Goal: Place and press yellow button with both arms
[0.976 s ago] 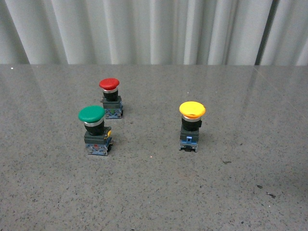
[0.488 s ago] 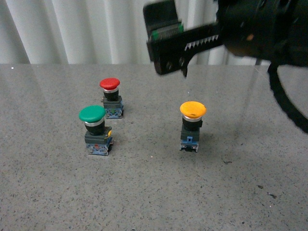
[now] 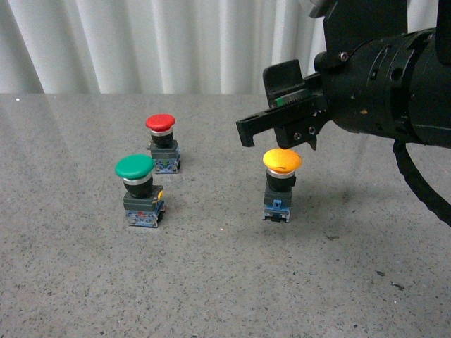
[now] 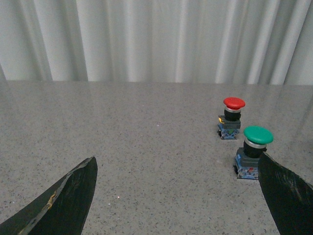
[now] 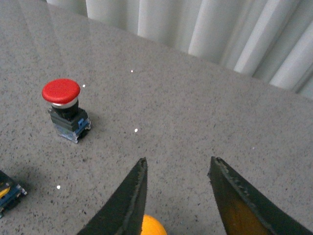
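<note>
The yellow button (image 3: pixel 282 182) stands upright on the grey table, right of centre in the front view. My right gripper (image 3: pixel 271 120) is open and hovers just above and behind its yellow cap, not touching it. In the right wrist view a sliver of the yellow cap (image 5: pixel 152 226) shows low between the open jaws of the right gripper (image 5: pixel 178 165). My left gripper (image 4: pixel 178 169) is open and empty; it shows only in the left wrist view, well clear of the yellow button, which is out of that view.
A green-capped button (image 3: pixel 139 189) and a red-capped button (image 3: pixel 162 142) stand left of the yellow one; both also show in the left wrist view, green (image 4: pixel 254 152) and red (image 4: pixel 231 117). A white curtain (image 3: pixel 176 42) hangs behind the table.
The right arm came into view from the upper right a second ago and has since dropped lower, its open gripper now close above the yellow cap. The buttons have not moved.
</note>
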Action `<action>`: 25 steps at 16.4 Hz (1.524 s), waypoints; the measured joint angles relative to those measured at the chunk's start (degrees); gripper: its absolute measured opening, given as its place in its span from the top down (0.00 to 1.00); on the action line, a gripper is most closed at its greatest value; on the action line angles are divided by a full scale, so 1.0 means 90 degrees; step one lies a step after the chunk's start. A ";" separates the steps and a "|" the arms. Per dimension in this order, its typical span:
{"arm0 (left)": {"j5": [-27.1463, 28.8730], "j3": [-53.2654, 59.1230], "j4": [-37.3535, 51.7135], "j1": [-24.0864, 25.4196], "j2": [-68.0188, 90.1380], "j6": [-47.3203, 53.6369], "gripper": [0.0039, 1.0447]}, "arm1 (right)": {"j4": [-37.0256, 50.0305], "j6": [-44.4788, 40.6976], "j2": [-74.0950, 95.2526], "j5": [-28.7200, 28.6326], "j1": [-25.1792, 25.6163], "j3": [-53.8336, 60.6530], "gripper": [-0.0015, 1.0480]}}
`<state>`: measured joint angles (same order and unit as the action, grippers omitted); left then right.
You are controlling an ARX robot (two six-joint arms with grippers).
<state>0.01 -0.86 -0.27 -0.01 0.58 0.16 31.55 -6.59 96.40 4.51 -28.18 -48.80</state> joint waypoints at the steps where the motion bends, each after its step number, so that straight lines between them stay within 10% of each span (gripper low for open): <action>1: 0.0000 0.0000 0.0000 0.0000 0.0000 0.0000 0.06 | -0.0032 0.0019 0.0000 -0.0017 0.0019 0.0000 0.64; 5: 0.0000 0.0000 0.0000 0.0000 0.0000 0.0000 0.06 | -0.0347 0.0233 0.0007 -0.0194 0.0022 0.0000 0.97; 25: 0.0000 0.0000 0.0000 0.0000 0.0000 0.0000 0.06 | -0.0279 0.0243 0.0571 -0.0240 -0.0019 0.0075 0.98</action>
<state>0.01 -0.86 -0.27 -0.01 0.58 0.16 29.04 -4.40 101.54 2.35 -28.36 -48.12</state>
